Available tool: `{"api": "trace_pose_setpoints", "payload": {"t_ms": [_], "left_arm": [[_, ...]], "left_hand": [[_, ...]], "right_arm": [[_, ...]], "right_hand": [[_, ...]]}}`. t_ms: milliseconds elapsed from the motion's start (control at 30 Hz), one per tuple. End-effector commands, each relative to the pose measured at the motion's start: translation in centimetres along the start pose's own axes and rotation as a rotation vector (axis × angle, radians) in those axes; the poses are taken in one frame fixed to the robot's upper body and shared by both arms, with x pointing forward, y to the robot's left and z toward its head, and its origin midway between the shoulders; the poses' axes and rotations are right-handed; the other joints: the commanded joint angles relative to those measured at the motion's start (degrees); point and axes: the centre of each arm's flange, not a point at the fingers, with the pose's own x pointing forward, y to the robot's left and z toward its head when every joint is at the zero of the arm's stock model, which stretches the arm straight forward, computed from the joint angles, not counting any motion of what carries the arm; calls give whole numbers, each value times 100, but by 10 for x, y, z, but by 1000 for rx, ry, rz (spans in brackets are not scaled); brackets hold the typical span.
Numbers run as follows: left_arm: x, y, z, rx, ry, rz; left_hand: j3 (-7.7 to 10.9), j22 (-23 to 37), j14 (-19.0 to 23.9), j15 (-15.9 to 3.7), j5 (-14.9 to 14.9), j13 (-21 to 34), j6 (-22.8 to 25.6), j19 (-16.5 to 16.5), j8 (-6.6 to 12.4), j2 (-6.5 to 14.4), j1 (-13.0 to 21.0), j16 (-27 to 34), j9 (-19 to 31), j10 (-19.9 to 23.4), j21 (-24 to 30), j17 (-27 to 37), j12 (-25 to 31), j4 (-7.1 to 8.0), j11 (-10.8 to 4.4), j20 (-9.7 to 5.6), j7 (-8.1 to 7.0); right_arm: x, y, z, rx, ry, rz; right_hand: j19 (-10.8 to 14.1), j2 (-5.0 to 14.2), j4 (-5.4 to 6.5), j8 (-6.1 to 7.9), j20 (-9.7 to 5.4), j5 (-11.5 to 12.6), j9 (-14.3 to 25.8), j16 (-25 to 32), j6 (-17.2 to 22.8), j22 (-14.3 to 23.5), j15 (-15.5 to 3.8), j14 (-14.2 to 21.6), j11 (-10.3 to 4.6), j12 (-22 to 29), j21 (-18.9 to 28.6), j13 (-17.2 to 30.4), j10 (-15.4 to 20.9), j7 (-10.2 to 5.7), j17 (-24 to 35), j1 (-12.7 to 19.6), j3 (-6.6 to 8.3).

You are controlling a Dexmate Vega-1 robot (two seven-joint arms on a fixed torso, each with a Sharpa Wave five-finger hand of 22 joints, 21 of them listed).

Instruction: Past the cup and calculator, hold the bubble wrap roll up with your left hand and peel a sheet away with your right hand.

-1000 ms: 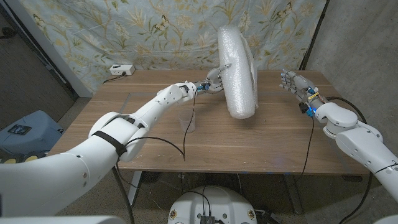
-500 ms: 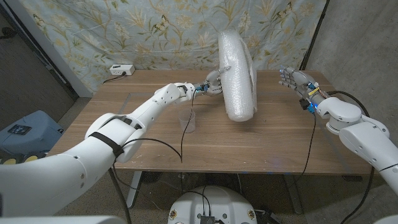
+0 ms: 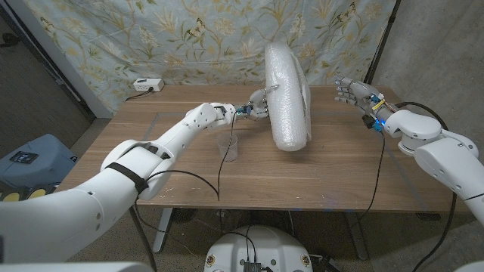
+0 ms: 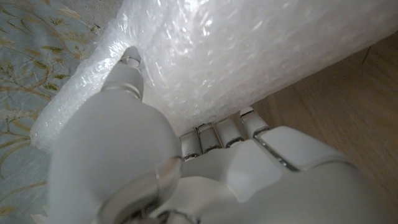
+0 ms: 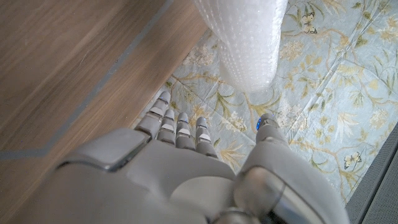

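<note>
My left hand (image 3: 259, 103) grips the bubble wrap roll (image 3: 286, 94), upright above the counter (image 3: 181, 162) beyond the cup (image 3: 228, 146). Right hand (image 3: 352, 92) hovers nearby, fingers apart (empty); next, find a sheet edge.

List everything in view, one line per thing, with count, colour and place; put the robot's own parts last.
bubble wrap roll: one, clear white, held upright over the table's far middle, lower end near the wood.
plastic cup: one, clear, on the table in front of the left forearm.
wooden table: one, brown, across the middle of the head view.
power strip: one, white, at the table's far left corner.
floral cloth: one, pale blue with butterflies, hanging behind the table.
blue bin: one, on the floor left of the table.
left hand: one, white, gripping the roll's left side.
right hand: one, grey, fingers spread, raised right of the roll and apart from it.
</note>
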Motion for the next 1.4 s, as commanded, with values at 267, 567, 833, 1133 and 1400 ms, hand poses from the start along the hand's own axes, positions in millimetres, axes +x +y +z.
{"api": "trace_pose_setpoints", "payload": {"t_ms": [267,567,833,1133,1400], "left_arm": [[-6,3,1,-3,31,37],[-8,1,1,-12,40,47],[-12,2,2,-1,35,65],[-13,1,0,-7,41,77],[-14,0,-1,-14,52,88]], "left_hand": [[79,17,55,41,237,771,299,10,576,617,497,2,662,193,49,-3,10,29,-82,35,237],[79,19,59,70,260,786,300,27,573,621,493,4,660,206,65,-7,-8,32,-45,56,281],[63,20,80,70,276,800,296,27,567,610,456,10,657,213,74,-14,-25,50,-28,67,261],[65,21,101,91,295,811,312,34,568,603,475,26,653,228,85,-15,-41,31,-28,74,275],[66,22,122,94,318,825,317,52,571,611,501,57,662,254,101,-2,-54,18,1,85,294]], "right_arm": [[2,24,30,-67,64,103],[6,46,43,-226,158,110],[8,54,50,-282,198,110],[10,56,63,-323,220,114],[16,59,67,-356,272,144]], "right_hand": [[-91,-84,-121,61,228,-12,22,-31,-369,18,55,-168,18,6,-8,22,-237,472,11,410,116],[-172,-166,-22,96,371,-23,26,11,-575,28,65,-267,21,50,16,33,-518,483,48,1324,276],[-375,-104,32,97,374,-9,31,16,-734,35,68,-428,22,65,26,43,-674,485,76,1379,78],[-508,-53,40,96,375,-4,29,15,-828,39,68,-547,22,67,33,45,-795,486,81,1335,-89],[-656,-49,51,94,377,16,28,18,-1108,44,69,-715,23,68,43,43,-1009,487,86,1298,-287]]}}
